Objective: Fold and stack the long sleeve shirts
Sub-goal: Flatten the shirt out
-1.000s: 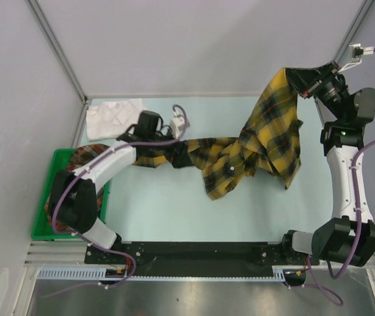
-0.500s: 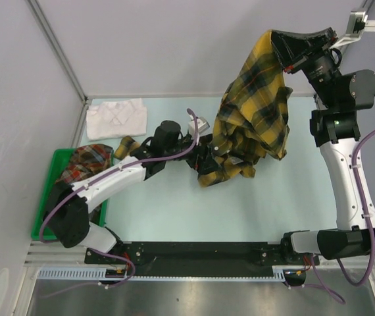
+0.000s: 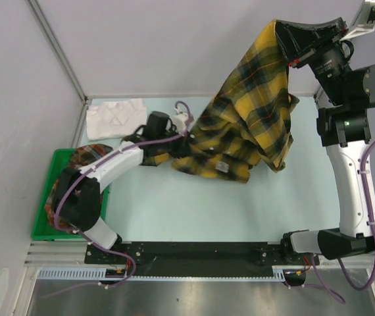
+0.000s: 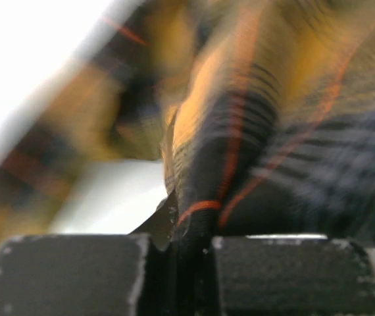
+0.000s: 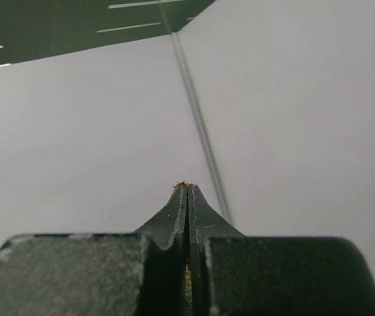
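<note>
Shirt (image 3: 250, 105), yellow-and-black plaid, is hanging diagonally over the table (image 3: 174, 210), right gripper (image 3: 286, 36) clenching its top end high at far right, left gripper (image 3: 176, 143) pinching its lower end left of centre.

You can read no text here; the small white tag (image 3: 222, 167) on the yellow-and-black plaid cloth shirt (image 3: 253, 99) is illegible.

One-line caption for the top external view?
Right end effector holds the yellow-and-black plaid shirt high; left end effector pinches its lower part near the table; white shirt lies back left.
</note>
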You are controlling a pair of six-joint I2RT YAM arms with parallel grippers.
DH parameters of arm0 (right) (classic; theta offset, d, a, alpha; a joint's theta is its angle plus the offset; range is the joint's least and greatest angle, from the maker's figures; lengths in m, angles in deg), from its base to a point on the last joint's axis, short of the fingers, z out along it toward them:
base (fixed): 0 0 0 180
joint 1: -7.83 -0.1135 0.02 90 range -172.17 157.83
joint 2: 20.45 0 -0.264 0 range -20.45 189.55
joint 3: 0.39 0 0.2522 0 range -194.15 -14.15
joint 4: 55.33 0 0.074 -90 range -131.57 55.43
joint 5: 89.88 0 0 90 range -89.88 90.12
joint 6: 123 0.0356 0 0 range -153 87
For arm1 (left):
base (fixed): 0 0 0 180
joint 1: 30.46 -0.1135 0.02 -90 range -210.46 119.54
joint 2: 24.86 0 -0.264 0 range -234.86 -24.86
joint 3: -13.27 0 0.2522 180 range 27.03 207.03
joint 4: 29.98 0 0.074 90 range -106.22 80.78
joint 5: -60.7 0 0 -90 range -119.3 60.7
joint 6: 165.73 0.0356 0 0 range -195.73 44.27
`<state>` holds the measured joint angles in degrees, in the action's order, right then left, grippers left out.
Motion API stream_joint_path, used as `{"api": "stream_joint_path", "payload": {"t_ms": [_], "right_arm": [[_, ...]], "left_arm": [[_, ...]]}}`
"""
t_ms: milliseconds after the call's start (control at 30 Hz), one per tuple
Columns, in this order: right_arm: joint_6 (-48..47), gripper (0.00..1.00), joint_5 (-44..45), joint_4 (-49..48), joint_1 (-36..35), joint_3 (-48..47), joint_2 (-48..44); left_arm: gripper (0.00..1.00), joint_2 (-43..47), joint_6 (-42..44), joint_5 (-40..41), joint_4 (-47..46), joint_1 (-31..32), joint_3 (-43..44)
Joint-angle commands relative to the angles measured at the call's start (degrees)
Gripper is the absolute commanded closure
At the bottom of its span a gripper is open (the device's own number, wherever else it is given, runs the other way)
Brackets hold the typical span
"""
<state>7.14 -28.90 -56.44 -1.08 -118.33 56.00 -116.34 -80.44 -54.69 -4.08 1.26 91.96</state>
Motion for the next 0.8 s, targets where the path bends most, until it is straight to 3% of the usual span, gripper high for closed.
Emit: {"api": "stream_joint_path", "payload": {"t_ms": [0,100,167,267,300,433,500,567,600,633,767], "right_arm": [[3.36,1.00,-3.50,-2.97,-2.51,-4.63,-4.64],[-1.17,1.00,-5.17,-1.23,-3.57,-2.18,-5.60],[-6.97,1.00,-5.00,0.02,-1.65,5.79,-8.06],[-16.57,1.00,-5.61,-0.33,4.65,21.53,-11.05],[-17.46,1.00,-6.66,-0.77,6.95,24.61,-11.05],[-25.52,1.00,-12.61,-0.94,17.24,38.77,-9.30],[-28.53,1.00,-14.47,1.07,21.29,44.05,-7.81],[-33.88,1.00,-16.77,2.29,23.22,48.26,-7.19],[-34.60,1.00,-16.43,2.31,24.62,49.41,-7.01],[-34.78,1.00,-17.73,1.78,25.68,50.56,-6.92],[-35.31,1.00,-18.79,1.95,28.41,51.97,-7.19]], "left_arm": [[1.00,2.54,13.63,-12.67,13.64,-12.27,13.86],[1.00,-4.71,17.71,-12.85,20.52,-16.24,23.70],[1.00,-10.62,19.82,-12.24,24.93,-16.17,30.66],[0.74,-22.91,18.68,-9.71,27.13,-15.64,43.22],[0.60,-28.17,18.77,-8.72,28.54,-15.64,50.66],[0.35,-30.70,23.86,-3.44,29.60,-16.17,56.98],[0.24,-27.02,25.62,-3.01,28.13,-16.70,50.88],[0.20,-16.58,25.46,-3.18,23.92,-16.35,41.56],[0.17,-12.79,25.02,-3.35,18.76,-16.00,31.24],[0.14,-5.10,24.75,-3.35,16.62,-15.64,26.44],[0.11,10.04,14.95,-1.60,7.75,-11.35,2.39]]}}
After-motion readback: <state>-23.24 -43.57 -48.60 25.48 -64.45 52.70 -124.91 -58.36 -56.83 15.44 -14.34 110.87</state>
